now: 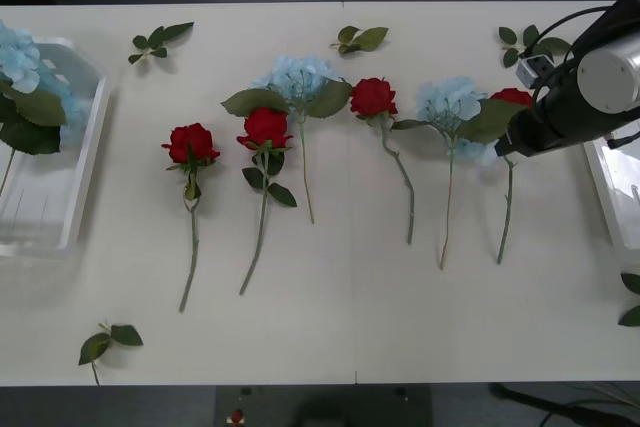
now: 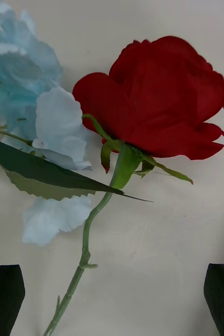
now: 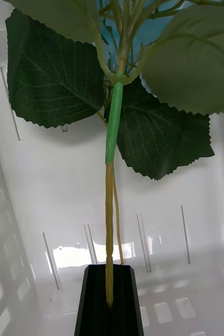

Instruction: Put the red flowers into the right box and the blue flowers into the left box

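**Right wrist view: rose approached, leaf snag risk noted**

The right gripper (image 2: 112, 299) is held wide open over the rightmost red flower (image 2: 153, 100), beside the right box (image 1: 620, 197). A neighbouring hydrangea leaf (image 2: 43, 170) overlaps the stem and could be pinched too. The left gripper (image 3: 110, 302) is clamped on a blue flower's stem (image 3: 112, 157), apparently over the left box (image 3: 64, 220).

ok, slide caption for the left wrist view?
Left gripper shut on a blue flower's stem over the left box.
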`<state>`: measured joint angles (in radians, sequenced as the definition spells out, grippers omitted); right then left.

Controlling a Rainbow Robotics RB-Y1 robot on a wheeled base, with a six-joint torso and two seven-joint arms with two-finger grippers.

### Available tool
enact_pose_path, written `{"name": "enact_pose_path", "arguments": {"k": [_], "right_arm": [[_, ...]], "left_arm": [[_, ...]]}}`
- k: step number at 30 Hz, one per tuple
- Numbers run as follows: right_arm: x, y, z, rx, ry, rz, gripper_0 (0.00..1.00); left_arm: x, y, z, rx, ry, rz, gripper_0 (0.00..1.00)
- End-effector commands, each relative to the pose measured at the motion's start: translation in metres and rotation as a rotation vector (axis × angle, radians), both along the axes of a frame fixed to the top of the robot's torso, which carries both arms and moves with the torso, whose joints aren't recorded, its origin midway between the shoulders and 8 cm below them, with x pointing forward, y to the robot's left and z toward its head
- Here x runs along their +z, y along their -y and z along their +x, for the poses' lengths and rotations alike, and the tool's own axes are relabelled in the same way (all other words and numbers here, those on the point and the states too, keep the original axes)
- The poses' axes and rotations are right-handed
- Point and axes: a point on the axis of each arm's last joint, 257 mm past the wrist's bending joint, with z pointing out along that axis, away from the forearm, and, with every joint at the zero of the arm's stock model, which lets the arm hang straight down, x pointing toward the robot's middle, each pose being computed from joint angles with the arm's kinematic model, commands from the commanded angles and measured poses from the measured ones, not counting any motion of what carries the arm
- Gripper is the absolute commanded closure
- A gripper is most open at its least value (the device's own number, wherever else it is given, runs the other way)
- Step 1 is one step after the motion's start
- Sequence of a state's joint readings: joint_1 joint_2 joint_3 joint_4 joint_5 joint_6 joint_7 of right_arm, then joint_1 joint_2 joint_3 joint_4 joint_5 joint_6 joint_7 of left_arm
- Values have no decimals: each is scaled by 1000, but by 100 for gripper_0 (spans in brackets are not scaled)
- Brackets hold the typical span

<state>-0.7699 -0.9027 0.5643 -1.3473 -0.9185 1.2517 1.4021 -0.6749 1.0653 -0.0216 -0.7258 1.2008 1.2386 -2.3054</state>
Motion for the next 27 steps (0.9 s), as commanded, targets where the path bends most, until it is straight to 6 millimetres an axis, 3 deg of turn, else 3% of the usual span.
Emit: {"name": "enact_pose_path", "arguments": {"k": [1,2,3,4,14,20,27], "right_arm": [[10,-6,14,-19,37,13,0],[7,-7,14,-17,33,12,0],[6,-7,15,-21,32,13,0],[4,-8,16,-23,33,13,0],[-11,-16,21,-32,31,16,0],[-19,-19,20,-30,22,8,0],[-25,-23,19,-18,18,-6,0]], "left_arm": [[32,-26,5,36,58,60,53],[33,-28,7,36,64,70,27],[31,-27,9,33,68,73,11],[32,-27,10,34,74,77,0],[54,-2,30,-42,132,99,0],[72,42,38,-143,156,49,0],[74,118,42,-293,152,-39,0]]}}
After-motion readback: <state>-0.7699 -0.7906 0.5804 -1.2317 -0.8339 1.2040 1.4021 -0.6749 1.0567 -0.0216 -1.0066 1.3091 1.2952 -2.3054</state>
